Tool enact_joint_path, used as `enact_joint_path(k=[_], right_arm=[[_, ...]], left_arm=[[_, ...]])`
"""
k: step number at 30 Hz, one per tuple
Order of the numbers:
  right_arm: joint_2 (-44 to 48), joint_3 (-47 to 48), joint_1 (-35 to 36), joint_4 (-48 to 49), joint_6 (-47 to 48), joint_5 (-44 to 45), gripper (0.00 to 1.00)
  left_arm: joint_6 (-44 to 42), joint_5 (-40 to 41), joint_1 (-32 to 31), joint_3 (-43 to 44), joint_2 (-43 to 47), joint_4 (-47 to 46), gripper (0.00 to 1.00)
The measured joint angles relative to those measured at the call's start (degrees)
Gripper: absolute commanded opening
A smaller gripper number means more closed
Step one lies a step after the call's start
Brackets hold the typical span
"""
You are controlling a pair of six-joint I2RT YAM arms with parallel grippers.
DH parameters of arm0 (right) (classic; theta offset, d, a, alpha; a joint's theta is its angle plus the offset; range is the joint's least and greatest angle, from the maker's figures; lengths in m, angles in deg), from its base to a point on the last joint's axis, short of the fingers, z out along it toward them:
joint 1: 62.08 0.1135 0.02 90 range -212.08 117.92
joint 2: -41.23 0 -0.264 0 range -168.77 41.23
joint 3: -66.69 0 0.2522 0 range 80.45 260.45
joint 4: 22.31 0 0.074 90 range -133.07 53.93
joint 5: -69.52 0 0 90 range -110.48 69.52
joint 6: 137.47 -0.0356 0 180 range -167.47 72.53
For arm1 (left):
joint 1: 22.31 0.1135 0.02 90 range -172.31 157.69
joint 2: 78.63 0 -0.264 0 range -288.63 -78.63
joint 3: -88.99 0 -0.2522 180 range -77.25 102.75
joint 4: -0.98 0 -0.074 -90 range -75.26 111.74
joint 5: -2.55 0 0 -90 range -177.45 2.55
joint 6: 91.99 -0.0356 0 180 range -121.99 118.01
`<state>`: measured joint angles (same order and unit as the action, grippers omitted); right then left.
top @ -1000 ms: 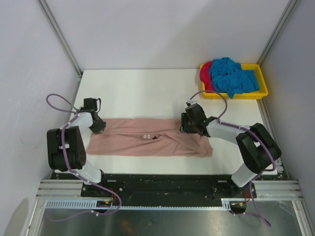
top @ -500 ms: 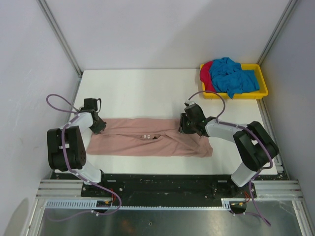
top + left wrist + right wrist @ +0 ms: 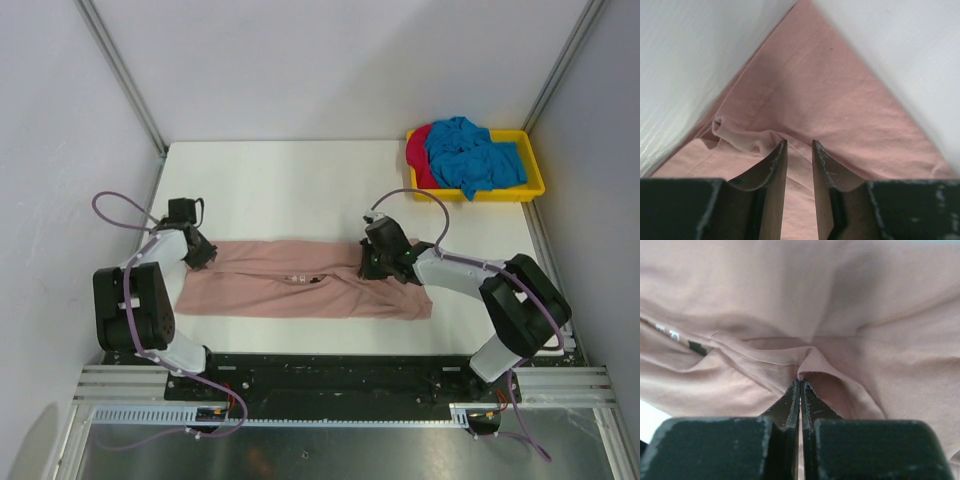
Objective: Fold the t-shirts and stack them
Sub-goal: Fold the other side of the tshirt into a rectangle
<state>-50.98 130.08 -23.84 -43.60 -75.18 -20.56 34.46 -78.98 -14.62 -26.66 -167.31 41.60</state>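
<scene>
The dusty pink t-shirt lies folded into a long band across the table's front, small chest print near its middle. My left gripper is at the band's far left corner. In the left wrist view its jaws stand narrowly apart, empty just above a puckered fold of the pink cloth. My right gripper is midway between the band's long edges, right of centre. Its jaws are pressed together, pinching a raised fold of pink cloth. A blue t-shirt and a red one lie crumpled in the tray.
The yellow tray sits at the table's back right corner. White walls and metal posts close in the table on three sides. Bare white tabletop stretches behind the pink shirt.
My right gripper slid a little left and toward the front over the shirt and closed on a fold of the cloth. The left gripper stayed where it was.
</scene>
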Motion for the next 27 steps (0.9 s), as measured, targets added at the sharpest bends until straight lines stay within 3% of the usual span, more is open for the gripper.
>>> enact_joint_path(k=[11,20,27], right_arm=[[5.4,-0.3,8.0,-3.8,-2.9,1.8,0.00],[6.2,-2.2,12.4,-5.5,-5.3,2.8,0.32],[13.1,-2.5,12.6,-9.3,-5.3,5.1,0.36]], left_arm=[[-2.2,-4.7,-2.0,-0.1,4.4,-0.1,0.33],[-5.1,-10.8,-10.0,-0.3,5.9,-0.2,0.42],[-7.5,-15.1,-21.5,0.7,4.9,-0.4,0.43]])
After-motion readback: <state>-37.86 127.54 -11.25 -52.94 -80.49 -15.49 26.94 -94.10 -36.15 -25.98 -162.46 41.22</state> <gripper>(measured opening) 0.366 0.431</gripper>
